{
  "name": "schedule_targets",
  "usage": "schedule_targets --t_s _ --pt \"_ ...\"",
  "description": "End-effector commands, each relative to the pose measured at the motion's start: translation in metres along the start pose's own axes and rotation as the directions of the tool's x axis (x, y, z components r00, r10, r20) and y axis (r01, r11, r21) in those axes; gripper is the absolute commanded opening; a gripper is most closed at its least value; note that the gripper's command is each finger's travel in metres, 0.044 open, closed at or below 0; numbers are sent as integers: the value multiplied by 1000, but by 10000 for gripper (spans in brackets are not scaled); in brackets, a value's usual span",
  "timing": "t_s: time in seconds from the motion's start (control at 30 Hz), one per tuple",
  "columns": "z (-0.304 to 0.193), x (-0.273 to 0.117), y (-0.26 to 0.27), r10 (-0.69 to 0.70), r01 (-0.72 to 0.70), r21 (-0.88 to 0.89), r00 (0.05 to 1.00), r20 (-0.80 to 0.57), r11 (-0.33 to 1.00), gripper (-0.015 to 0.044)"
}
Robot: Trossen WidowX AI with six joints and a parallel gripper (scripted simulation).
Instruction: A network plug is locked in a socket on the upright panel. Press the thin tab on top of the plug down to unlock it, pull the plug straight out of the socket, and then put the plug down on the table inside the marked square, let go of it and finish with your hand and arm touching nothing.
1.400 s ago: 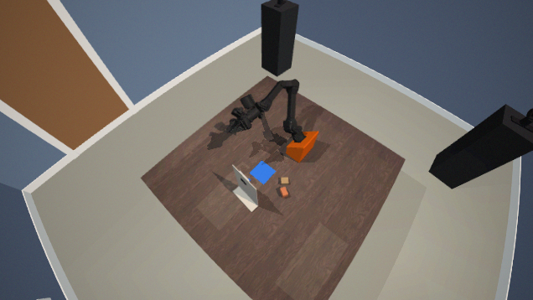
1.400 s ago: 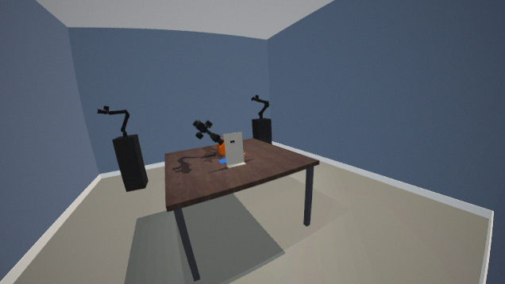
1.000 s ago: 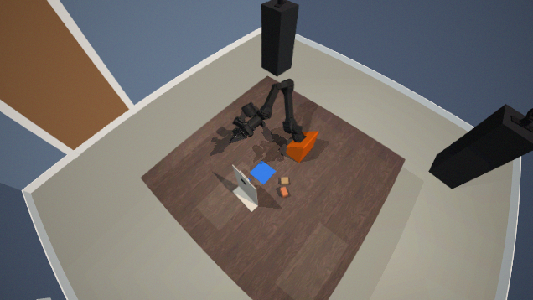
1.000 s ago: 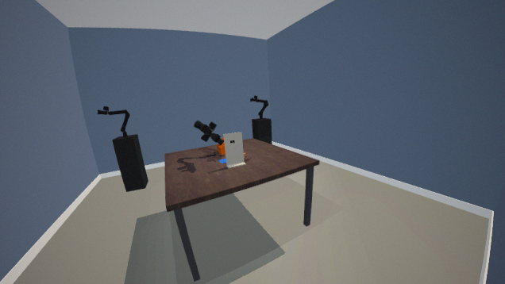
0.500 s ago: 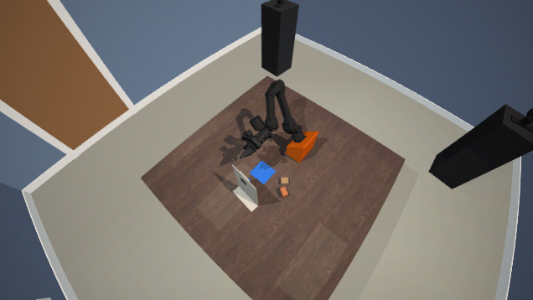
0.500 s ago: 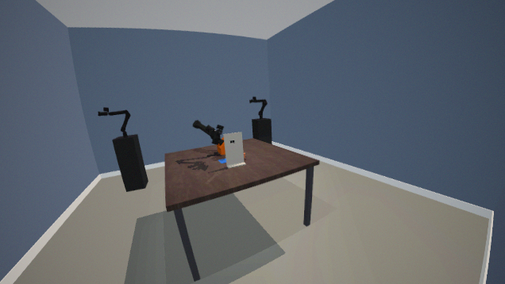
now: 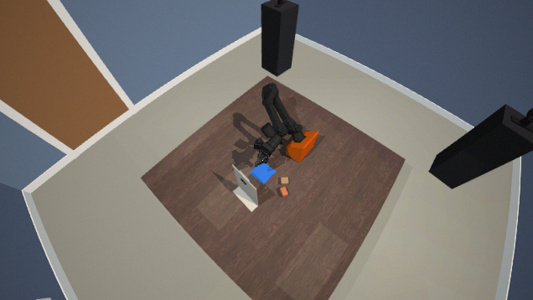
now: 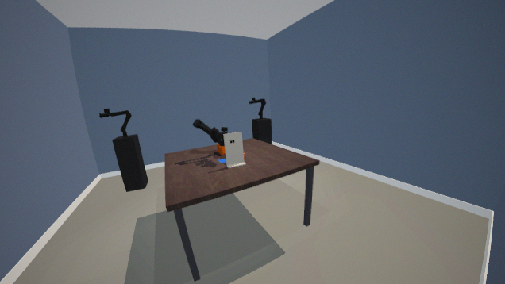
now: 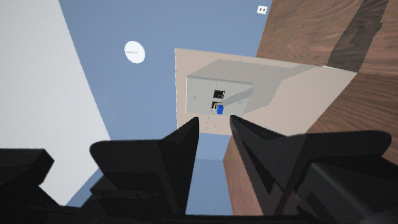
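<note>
The upright panel [image 7: 250, 188] [image 8: 234, 152] [image 9: 189, 62] is pale and carries a grey socket plate [image 9: 200, 95] with two dark ports. The small blue plug [image 9: 220, 109] sits in the port nearer my fingertips in the wrist view; its tab is too small to make out. My gripper [image 7: 259, 162] [image 9: 214, 120] is partly open with nothing between the fingers. It points at the panel, and its fingertips are short of the plug, which shows beyond the gap between them. The marked blue square [image 7: 262, 173] [image 8: 222, 161] lies on the table in front of the panel.
A tan block [image 7: 284, 180] and an orange-red block [image 7: 284, 191] lie beside the blue square. An orange wedge-shaped body [image 7: 307, 147] stands at the lower end of my arm. Black pedestals [image 7: 278, 39] [image 8: 130, 163] stand beyond the table [image 7: 335, 176] [image 8: 198, 182].
</note>
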State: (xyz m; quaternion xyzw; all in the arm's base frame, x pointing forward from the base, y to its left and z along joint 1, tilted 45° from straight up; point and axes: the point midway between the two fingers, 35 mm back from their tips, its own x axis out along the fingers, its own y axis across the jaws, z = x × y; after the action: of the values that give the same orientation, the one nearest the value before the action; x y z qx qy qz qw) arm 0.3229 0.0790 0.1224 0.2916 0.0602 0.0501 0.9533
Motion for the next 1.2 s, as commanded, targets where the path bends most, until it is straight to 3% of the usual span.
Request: schedule_targets --t_s 0.0,0.37,0.8,1.17 --pt "-17 -11 -6 -4 5 64 1000 -19 998 156" --pt "-40 -33 -14 -6 15 176 999 -53 984 156" --pt "-28 22 -15 46 -33 183 997 -68 983 156" --pt "-26 35 -15 49 -36 183 997 -68 982 156"
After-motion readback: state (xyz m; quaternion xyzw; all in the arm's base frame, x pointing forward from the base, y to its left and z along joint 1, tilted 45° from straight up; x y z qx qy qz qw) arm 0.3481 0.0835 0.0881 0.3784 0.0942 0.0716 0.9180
